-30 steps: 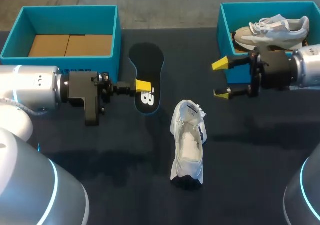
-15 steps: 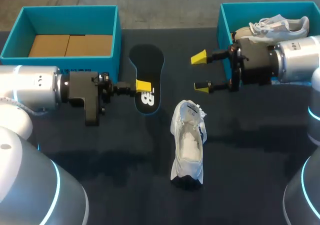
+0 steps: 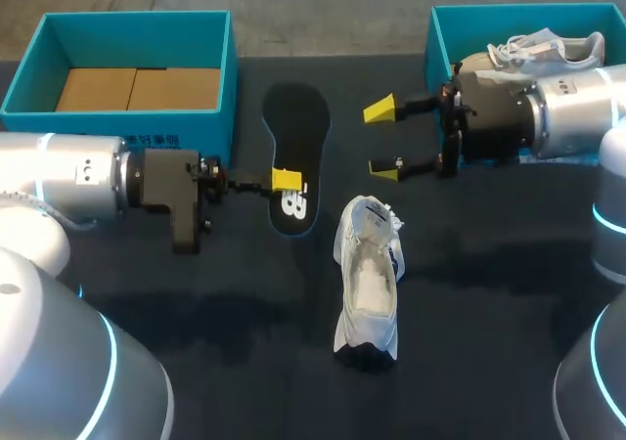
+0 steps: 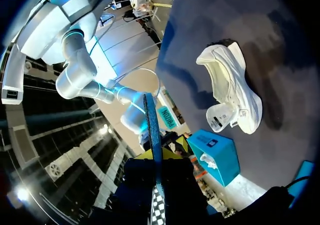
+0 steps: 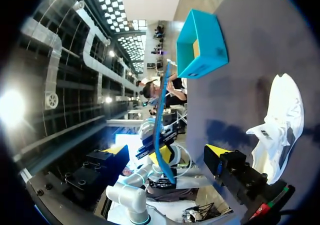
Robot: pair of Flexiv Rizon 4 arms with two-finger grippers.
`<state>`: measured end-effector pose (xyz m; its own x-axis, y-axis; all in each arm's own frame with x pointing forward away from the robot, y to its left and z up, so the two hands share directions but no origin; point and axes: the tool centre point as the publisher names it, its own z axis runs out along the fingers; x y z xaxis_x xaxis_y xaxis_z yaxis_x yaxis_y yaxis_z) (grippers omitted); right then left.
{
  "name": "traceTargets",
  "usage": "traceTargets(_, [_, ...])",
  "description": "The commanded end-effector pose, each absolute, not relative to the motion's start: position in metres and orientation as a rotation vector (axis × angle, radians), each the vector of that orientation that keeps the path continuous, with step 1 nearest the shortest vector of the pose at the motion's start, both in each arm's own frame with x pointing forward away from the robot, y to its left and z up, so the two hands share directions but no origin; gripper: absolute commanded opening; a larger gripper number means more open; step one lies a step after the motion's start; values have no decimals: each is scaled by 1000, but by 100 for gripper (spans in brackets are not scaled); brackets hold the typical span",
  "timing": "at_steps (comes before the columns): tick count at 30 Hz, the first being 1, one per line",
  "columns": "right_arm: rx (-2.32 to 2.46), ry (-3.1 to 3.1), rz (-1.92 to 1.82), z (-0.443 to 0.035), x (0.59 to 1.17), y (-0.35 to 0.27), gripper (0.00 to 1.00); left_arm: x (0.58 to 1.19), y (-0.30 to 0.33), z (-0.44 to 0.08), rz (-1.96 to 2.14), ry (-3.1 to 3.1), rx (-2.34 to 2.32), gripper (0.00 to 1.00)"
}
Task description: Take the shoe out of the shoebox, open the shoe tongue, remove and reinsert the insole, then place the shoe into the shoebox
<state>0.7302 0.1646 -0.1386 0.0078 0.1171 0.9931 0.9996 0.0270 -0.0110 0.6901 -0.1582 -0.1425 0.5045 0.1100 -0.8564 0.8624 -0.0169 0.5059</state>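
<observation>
A black insole (image 3: pixel 298 127) is held flat, face up, well above the table, and my left gripper (image 3: pixel 286 179) is shut on its heel end. The left wrist view shows that insole (image 4: pixel 152 125) as a thin blue-edged strip reaching from between the fingers of the left gripper (image 4: pixel 156 160). A white shoe (image 3: pixel 369 279) stands on its sole in the middle of the table, opening up. My right gripper (image 3: pixel 384 140) is open, right of the insole and beyond the shoe's toe. In the right wrist view the insole (image 5: pixel 160 120) is ahead of the right gripper (image 5: pixel 167 152), with the shoe (image 5: pixel 280 125) beside it.
A teal shoebox (image 3: pixel 445 64) at the back right holds a second, grey-and-white shoe (image 3: pixel 543 49). Another teal box (image 3: pixel 210 39) at the back left has brown cardboard inside. Dark table stretches around the white shoe.
My right gripper has moved left from the right shoebox toward the insole, still open. The left gripper has shifted slightly right and toward me with the insole.
</observation>
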Motion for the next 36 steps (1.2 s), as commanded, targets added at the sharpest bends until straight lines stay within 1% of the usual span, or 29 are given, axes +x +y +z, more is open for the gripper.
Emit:
traceTargets(1, [-1258, -1300, -1115, -145, 738, 186, 100, 702, -172, -147, -740, 873, 1487, 0])
traceTargets(9, [-1200, -1328, -1110, -142, 738, 206, 100, 708, -183, -156, -705, 856, 1503, 0])
traceTargets(11, [-1189, -1335, -1111, -140, 738, 210, 93, 710, -185, -159, -702, 857, 1497, 0])
traceTargets(14, [-1178, -1346, -1113, -137, 739, 213, 90, 711, -187, -163, -700, 858, 1486, 0])
traceTargets(17, [-1171, -1353, -1111, -137, 739, 215, 72, 712, -188, -164, -701, 855, 1469, 0])
traceTargets(19, [-1171, -1356, -1109, -137, 740, 215, 65, 712, -188, -164, -701, 852, 1461, 0])
traceTargets(20, [-1170, -1355, -1109, -137, 740, 215, 59, 712, -188, -164, -699, 851, 1459, 0])
traceTargets(23, [-1170, -1351, -1107, -138, 740, 215, 49, 712, -189, -164, -696, 845, 1450, 0])
traceTargets(26, [-1169, -1348, -1109, -138, 740, 215, 46, 712, -189, -165, -693, 843, 1445, 0])
traceTargets(30, [-1164, -1346, -1109, -138, 741, 216, 45, 712, -190, -165, -689, 842, 1441, 0])
traceTargets(36, [-1162, -1338, -1113, -141, 741, 216, 37, 711, -191, -166, -680, 830, 1435, 0])
